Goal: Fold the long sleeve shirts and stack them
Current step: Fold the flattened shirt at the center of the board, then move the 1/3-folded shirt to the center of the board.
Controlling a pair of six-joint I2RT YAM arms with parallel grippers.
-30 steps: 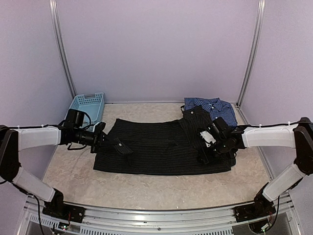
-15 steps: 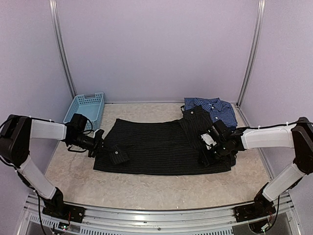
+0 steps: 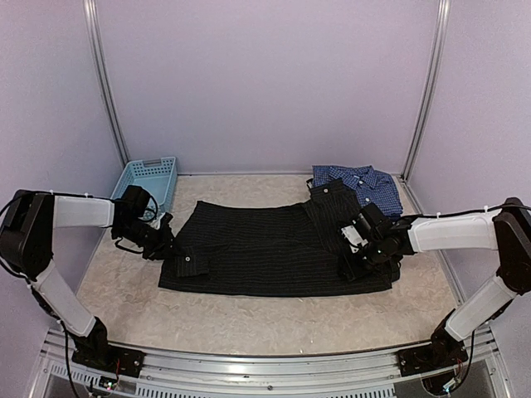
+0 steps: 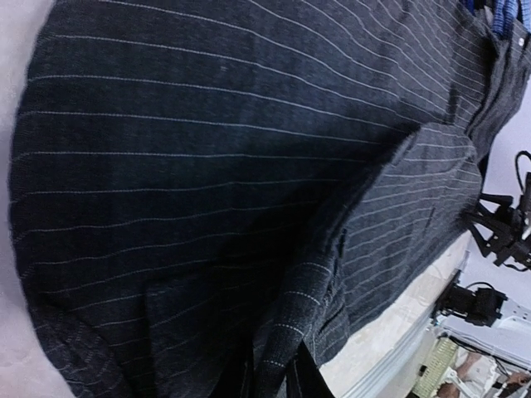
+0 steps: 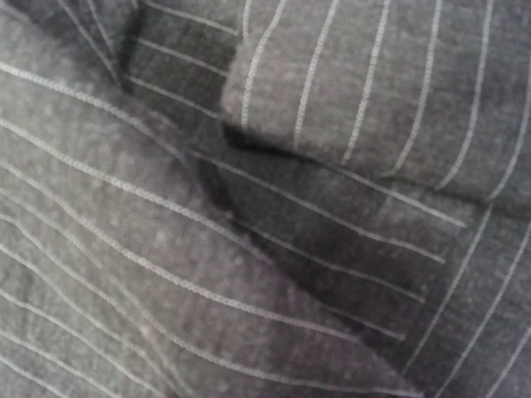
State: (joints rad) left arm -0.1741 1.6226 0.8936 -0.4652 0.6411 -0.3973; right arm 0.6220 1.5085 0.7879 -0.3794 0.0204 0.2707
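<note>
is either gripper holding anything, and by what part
The left one has a fold of black shirt cloth between its fingers. The left gripper sits at the black shirt's left edge, the right gripper down on its right end; no view shows a grip by the right one.

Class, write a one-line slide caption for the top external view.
Left hand and right hand at opposite ends of the spread-out black pinstriped shirt; blue check shirt and light blue basket behind.

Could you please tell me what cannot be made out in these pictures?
- Right end effector: top view, its own body hides the fingertips; wrist view fills with black shirt.
- Left end effector: wrist view, cut off by bottom edge.
- Blue shirt: top view, partly behind black sleeve.
</note>
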